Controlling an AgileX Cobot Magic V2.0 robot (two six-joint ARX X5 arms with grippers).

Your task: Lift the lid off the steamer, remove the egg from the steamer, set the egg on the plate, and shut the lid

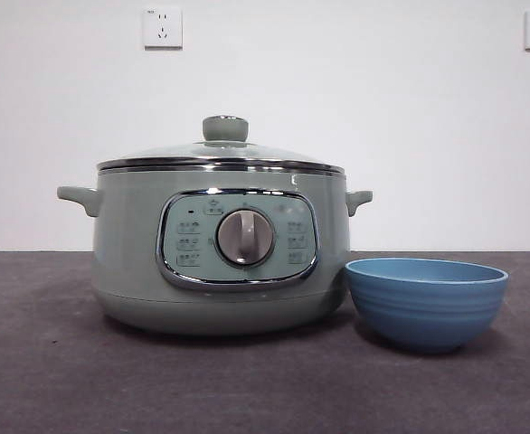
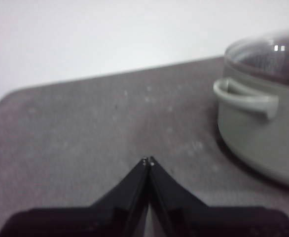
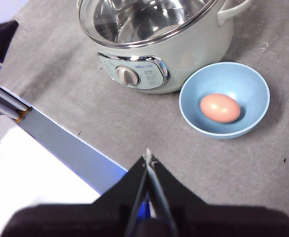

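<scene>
Both claws idle. Left claw is clenched, tips together, holding nothing, hanging over bare desk beside the steamer's side handle, well apart from it. Right claw is likewise clenched and empty, up high, looking down on the steamer and the plate. Neither arm shows in the front view.

Status, judging by the layout: task looks complete.
- Egg sits in the middle of the blue plate, not in the pot.
- Lid is on the steamer, steel rim seated flat all round, knob upright and centred. Through the glass the pot's steel interior shows no egg.
- Plate stands just beside the steamer on the control-panel side, near its base; cannot tell from the front view whether the two touch.

Nothing left that I can see, apart from arms parking.

Surroundings: grey desk mat, white wall with two sockets, a white-and-blue edge of the desk frame below the right claw. Control dial faces the front camera. No obstructions near pot or plate.
</scene>
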